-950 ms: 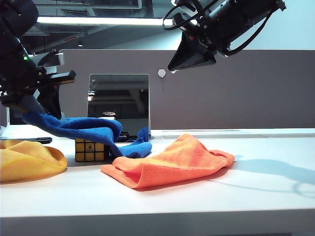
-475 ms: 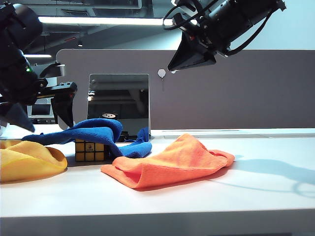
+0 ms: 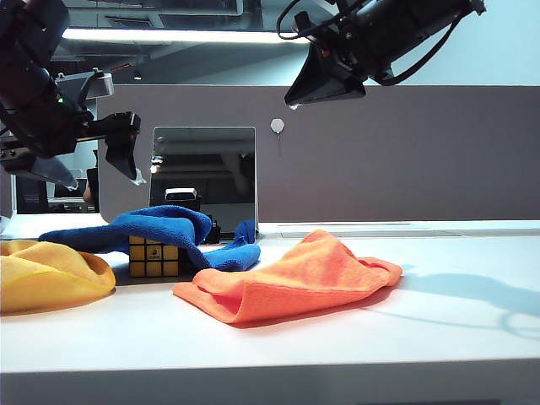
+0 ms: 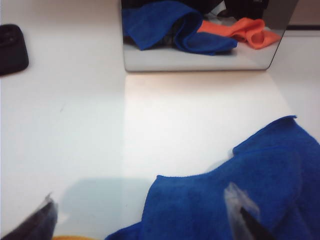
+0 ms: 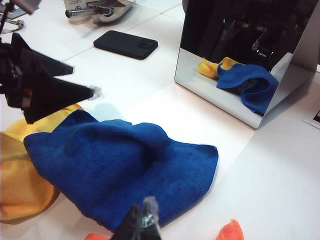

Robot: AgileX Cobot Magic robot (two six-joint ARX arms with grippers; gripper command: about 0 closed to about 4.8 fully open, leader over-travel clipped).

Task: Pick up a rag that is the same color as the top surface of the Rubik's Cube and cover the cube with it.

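Ext. view: the rag [image 3: 160,226] lies draped over the Rubik's Cube [image 3: 154,257] on the white worktop [image 3: 337,337]; cube's yellow front face w/ logo shows below the blue edge. Rag trails off both sides, one end touching the yellow cloth [image 3: 46,274]. Orange cloth [image 3: 291,278] sits just beside the cube, on the other side. Mirror [image 3: 205,173] stands upright behind. Left claw [image 3: 93,169] hangs above the rag, fingers spread, nothing in them. Right claw [image 3: 291,103] is high up, well apart from everything; can't tell its state here.

L wrist view: left claw [image 4: 145,220] spread wide, empty, blue rag [image 4: 235,195] below & between the tips. Mirror [image 4: 200,40] ahead reflects blue & orange cloth. Black object [image 4: 12,47] on the worktop, at the view's left edge.

R wrist view: right claw [image 5: 142,222] tips pressed together, holding nothing, over the rag [image 5: 120,165]. Cube hidden under it. Yellow cloth [image 5: 20,185] touches the rag. Phone [image 5: 125,44] lies farther off.
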